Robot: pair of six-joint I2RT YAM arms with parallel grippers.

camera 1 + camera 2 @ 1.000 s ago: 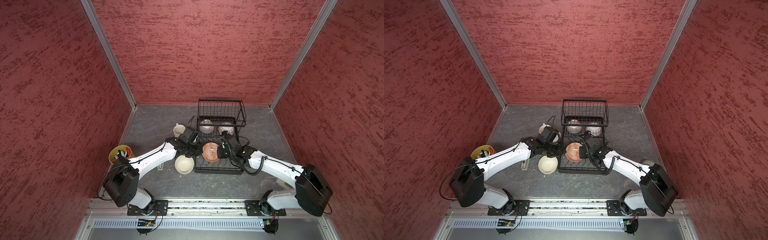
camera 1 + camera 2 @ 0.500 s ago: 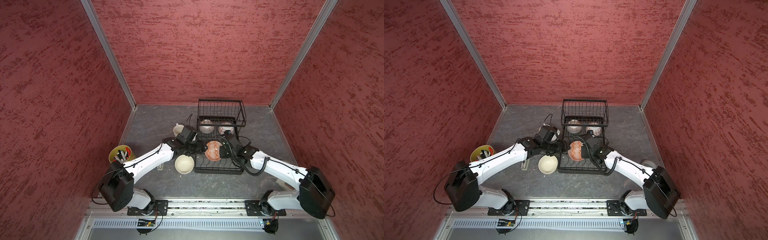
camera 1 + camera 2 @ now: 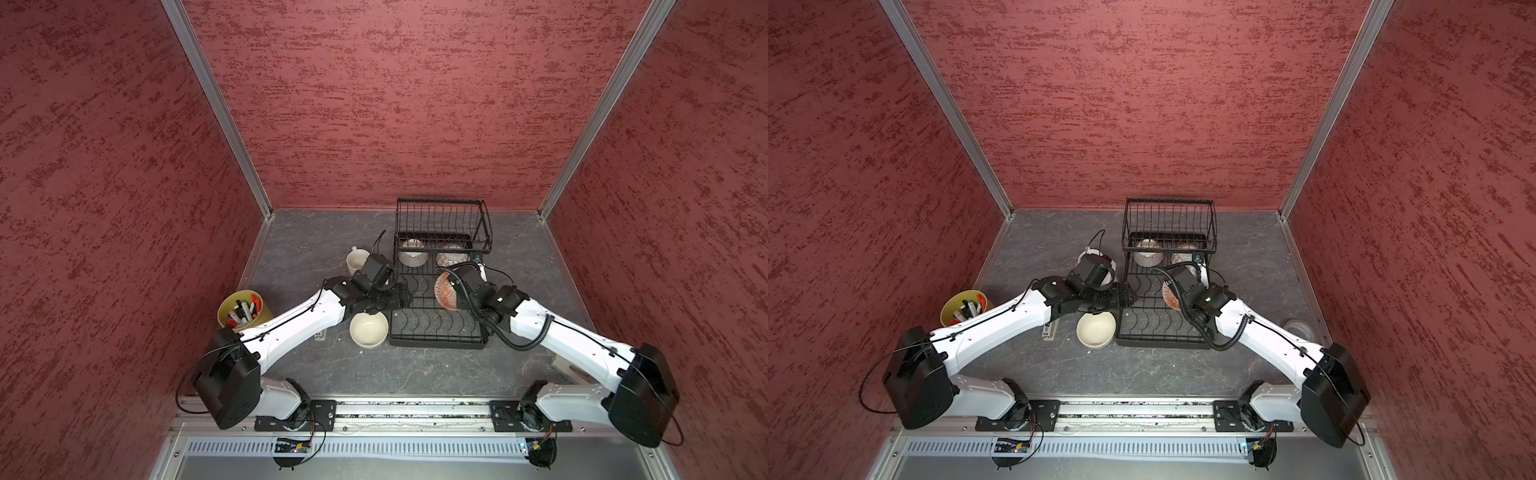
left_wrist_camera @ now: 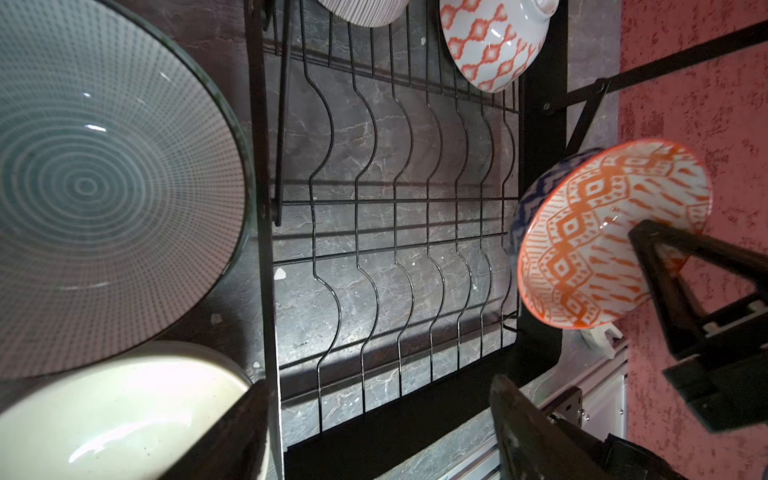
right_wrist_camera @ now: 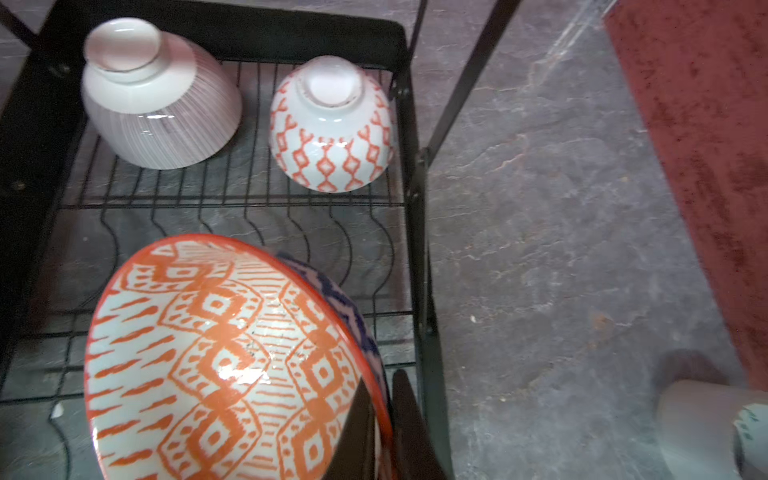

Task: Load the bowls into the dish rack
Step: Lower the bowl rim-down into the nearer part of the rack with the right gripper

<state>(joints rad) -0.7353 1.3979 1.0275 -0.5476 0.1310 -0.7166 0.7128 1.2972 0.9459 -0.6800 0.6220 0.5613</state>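
Between the R claw's (image 5: 384,432) closed fingers the orange-patterned bowl (image 5: 224,357) hangs tilted on edge over the dish rack's (image 3: 436,344) wavy slots, w/ an upside-down pink-striped bowl (image 5: 160,104) beyond it, while the L claw (image 4: 378,436) gapes wide just beside the cream bowl (image 3: 368,329) on the counter (image 3: 415,374).

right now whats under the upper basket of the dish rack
Two upside-down bowls sit on the dish rack: a pink-striped bowl and an orange-diamond bowl. In both top views the upper basket covers their far sides.
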